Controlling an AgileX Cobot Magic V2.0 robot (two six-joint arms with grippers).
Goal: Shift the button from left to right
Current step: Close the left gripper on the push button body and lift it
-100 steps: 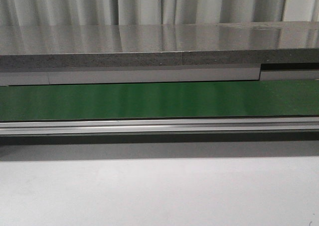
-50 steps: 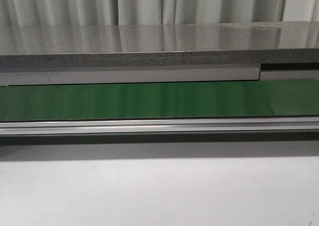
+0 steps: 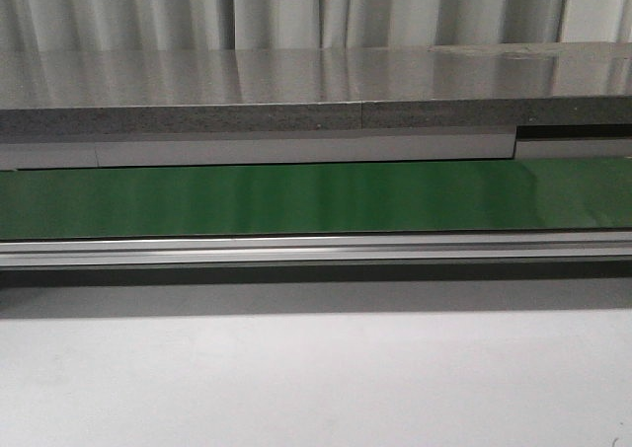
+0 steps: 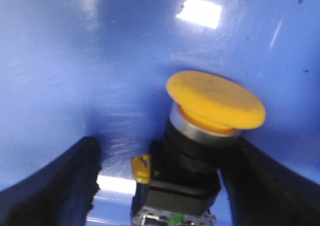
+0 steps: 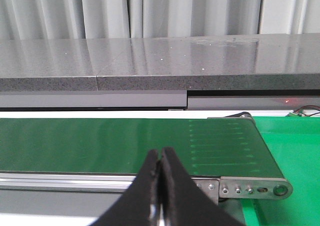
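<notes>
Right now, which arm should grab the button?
Left. Its open gripper already straddles the button over a blue surface, one finger on either side. The right gripper is shut, facing the green conveyor belt, no button in its view.

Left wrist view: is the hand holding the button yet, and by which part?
Not yet. The left hand is open, its fingers either side of the button, level with its black body, visibly apart from it.
</notes>
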